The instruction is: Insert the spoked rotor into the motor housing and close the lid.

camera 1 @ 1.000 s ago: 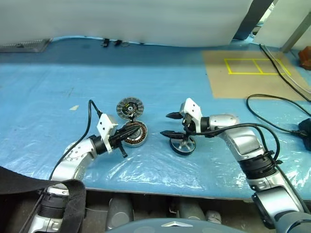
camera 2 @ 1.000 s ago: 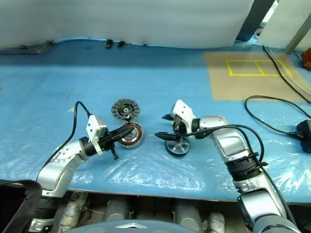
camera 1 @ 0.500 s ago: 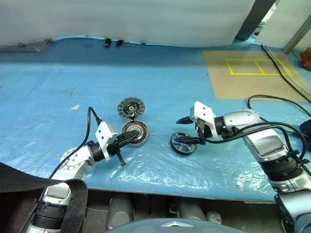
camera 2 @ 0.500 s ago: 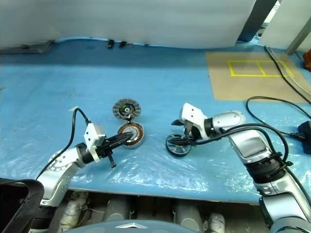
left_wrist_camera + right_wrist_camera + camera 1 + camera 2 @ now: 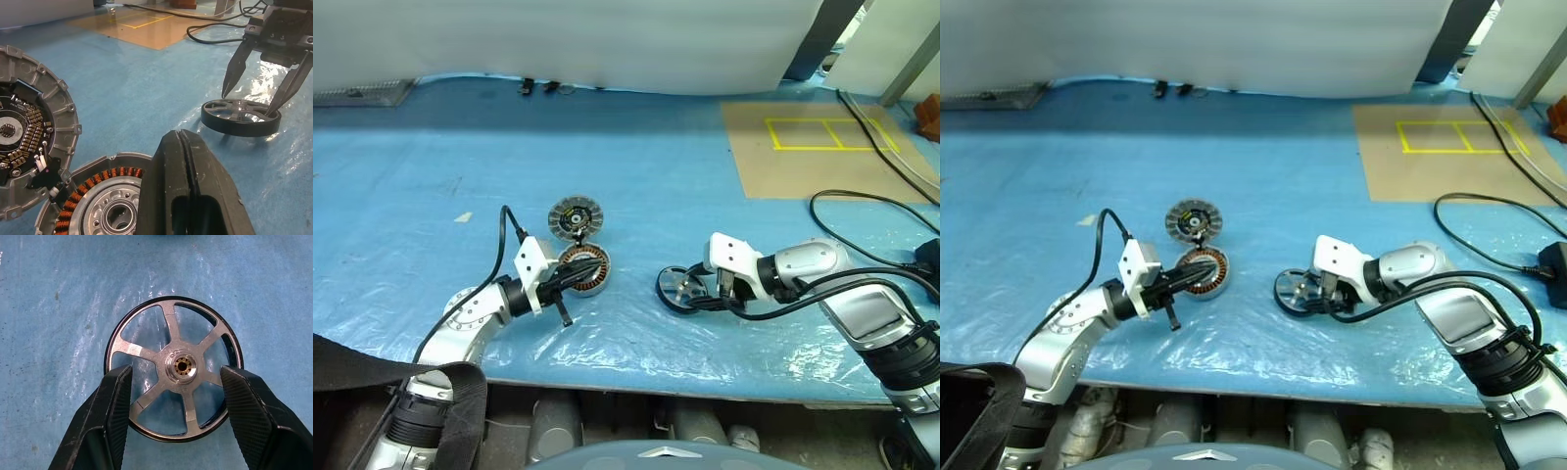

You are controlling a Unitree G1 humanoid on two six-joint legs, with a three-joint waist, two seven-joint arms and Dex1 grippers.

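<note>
Right end effector (image 5: 171, 418) straddles the spoked rotor (image 5: 174, 367) – fingers spread, rim not yet pinched; left end effector (image 5: 188, 191), pressed together, hovers over the motor housing (image 5: 584, 269), lid (image 5: 576, 216) at its twelve o'clock.

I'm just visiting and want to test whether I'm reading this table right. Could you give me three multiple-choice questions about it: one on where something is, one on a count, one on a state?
1. Where does the lid lie?
A. just beyond the motor housing
B. on the brown mat
C. on top of the spoked rotor

2. How many spokes has the spoked rotor?
A. three
B. six
C. eight

3. How is the left gripper?
A. wide open
B. shut on the lid
C. shut, holding nothing

Answers:
1 A, the two discs sit side by side.
2 B, six silver arms leave the hub.
3 C, its fingers meet over the motor housing.
</note>
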